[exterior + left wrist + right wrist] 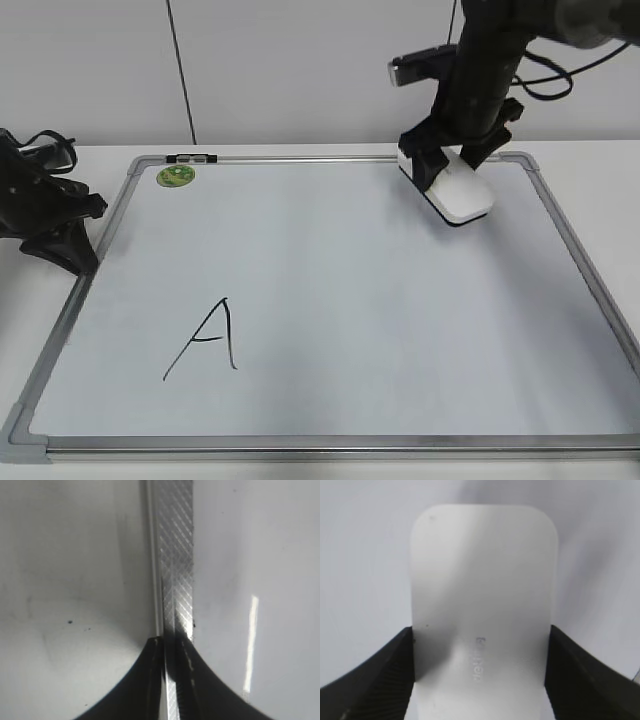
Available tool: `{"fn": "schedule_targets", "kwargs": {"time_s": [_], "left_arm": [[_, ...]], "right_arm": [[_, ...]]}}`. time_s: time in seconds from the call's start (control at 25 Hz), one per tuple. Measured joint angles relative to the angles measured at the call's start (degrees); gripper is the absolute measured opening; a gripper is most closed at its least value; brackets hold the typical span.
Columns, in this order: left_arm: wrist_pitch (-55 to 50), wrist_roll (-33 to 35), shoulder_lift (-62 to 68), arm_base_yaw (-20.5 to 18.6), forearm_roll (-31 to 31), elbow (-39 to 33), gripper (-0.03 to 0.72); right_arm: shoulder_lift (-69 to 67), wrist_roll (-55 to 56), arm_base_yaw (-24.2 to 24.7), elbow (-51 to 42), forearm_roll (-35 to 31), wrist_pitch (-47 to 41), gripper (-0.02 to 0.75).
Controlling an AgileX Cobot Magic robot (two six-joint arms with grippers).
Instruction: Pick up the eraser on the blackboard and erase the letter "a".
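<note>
Right wrist view shows my right gripper (480,680) clamped on the eraser (482,595), a white rounded block with faint grey lettering, my fingers (375,675) pressed against both long sides. It is held above the far right corner of the blackboard (400,300), whose white surface carries a capital A (205,340) and a green magnet (176,176). My left gripper (170,680) rests pinched together over the frame's left rail, before a pale wall (300,70).

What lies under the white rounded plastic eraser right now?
The white rounded plastic eraser is held above the white dry-erase blackboard, right gripper clamped on its sides. Whatever marking lies beneath is covered; no small "a" shows anywhere.
</note>
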State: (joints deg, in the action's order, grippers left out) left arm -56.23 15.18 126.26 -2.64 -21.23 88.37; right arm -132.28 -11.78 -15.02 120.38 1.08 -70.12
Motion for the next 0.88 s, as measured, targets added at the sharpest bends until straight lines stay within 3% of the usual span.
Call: {"fn": "schedule_targets", "kwargs": {"time_s": [0.24, 0.48, 0.88], "left_arm": [[0.0, 0.0, 0.0, 0.0, 0.1, 0.0, 0.043], [0.0, 0.0, 0.0, 0.0, 0.1, 0.0, 0.045], [0.0, 0.0, 0.0, 0.0, -0.5, 0.0, 0.045]], "right_arm": [[6.6, 1.8, 0.1, -0.7, -1.5, -0.3, 0.540], [15.0, 3.8, 1.0, -11.4, -1.5, -0.6, 0.540], [27.1, 5.8, 9.9, -30.9, -1.6, 0.3, 0.540]]}}
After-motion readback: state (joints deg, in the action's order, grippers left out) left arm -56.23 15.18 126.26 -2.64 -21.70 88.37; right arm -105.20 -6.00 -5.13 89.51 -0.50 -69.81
